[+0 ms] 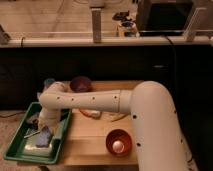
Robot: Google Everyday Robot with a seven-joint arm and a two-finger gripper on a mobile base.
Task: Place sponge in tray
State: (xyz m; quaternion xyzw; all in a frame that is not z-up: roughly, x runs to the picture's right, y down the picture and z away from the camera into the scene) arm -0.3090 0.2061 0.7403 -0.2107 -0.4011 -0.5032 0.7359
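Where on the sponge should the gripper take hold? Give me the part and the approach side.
Grip the sponge across its two long sides, near the middle, coming straight down from above. It lies inside the green tray, whose raised rim would probably block a sideways approach; its top face is open. The gripper hangs just over it, under the white arm.
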